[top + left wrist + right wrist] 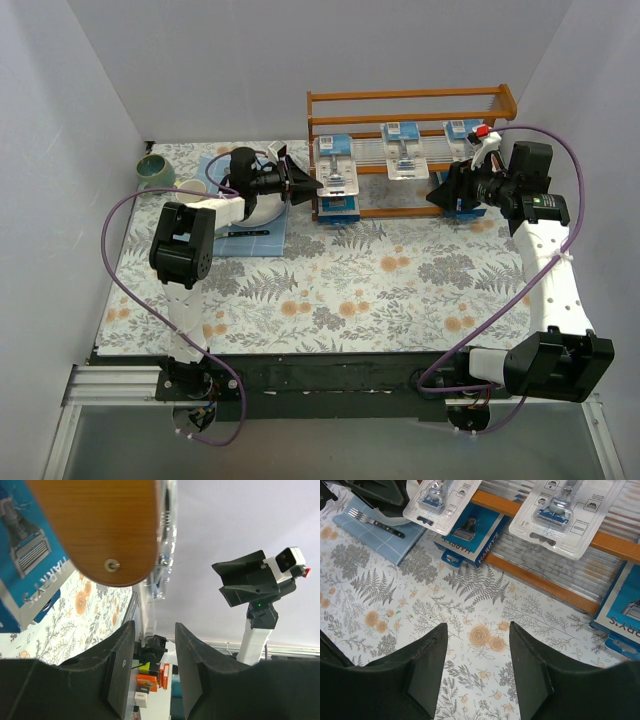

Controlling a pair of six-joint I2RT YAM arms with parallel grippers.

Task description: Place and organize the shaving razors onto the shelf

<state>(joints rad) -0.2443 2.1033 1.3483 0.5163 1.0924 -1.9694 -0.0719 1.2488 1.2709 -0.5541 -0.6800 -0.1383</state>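
Observation:
The orange-brown shelf (410, 97) stands at the back of the table. Several shaving razors (400, 133) in blue-and-white packs lie on its tiers, and one more (338, 207) sits low at its left end. My left gripper (312, 185) hovers at the shelf's left side frame (100, 525), open, with nothing between its fingers (154, 627); a blue razor pack (25, 555) lies just beside it. Over the flowered cloth in front of the shelf's right half, my right gripper (435, 197) stands open and empty (477, 627). Two clear-fronted packs (565, 512) and a blue one (470, 532) lie ahead of it.
A fork (375, 522) lies on a blue napkin (250, 238) left of the shelf, beside a white dish (262, 208). A green cup (157, 170) and a pale cup (190, 187) stand at the far left. White walls close in the table.

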